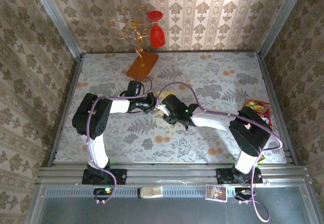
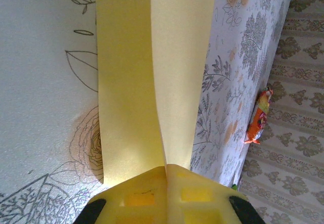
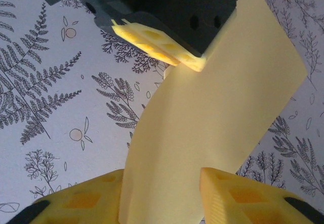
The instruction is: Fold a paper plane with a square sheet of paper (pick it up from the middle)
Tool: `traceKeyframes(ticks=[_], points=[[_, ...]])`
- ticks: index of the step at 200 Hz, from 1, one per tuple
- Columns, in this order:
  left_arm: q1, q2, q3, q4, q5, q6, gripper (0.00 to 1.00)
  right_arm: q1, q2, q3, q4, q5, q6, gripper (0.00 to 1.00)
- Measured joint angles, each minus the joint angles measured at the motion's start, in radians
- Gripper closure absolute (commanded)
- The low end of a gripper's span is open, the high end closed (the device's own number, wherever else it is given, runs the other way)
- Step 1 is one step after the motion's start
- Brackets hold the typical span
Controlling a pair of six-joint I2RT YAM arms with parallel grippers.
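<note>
The square sheet of paper (image 2: 152,72) is pale yellow and hangs above the floral table between both arms, bent along a lengthwise crease. My left gripper (image 2: 166,167) is shut on one end of it, yellow fingers pressed together. In the right wrist view the sheet (image 3: 212,113) curves from the left gripper's fingertips (image 3: 167,49) down between my right gripper's (image 3: 161,172) fingers, which stand apart on either side of the paper with a gap. From above, the left gripper (image 1: 151,102) and right gripper (image 1: 165,108) meet at the table's middle, with a sliver of paper (image 1: 162,107) showing.
An orange-brown slab (image 1: 142,64) carrying gold wire and red ornaments stands at the back centre. A bright snack packet (image 1: 258,107) lies by the right wall, also seen from the left wrist (image 2: 257,118). A small card (image 1: 215,192) rests on the near rail.
</note>
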Motion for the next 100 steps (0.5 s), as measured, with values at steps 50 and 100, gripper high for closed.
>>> traceKeyframes(ticks=[50, 100], points=[[0.001, 0.000, 0.002, -0.010, 0.000, 0.000, 0.96, -0.033, 0.000, -0.032, 0.003, -0.078, 0.028, 0.66], [0.001, 0.000, 0.002, -0.012, 0.000, 0.000, 0.96, -0.066, 0.000, -0.043, 0.006, -0.147, 0.055, 0.73]])
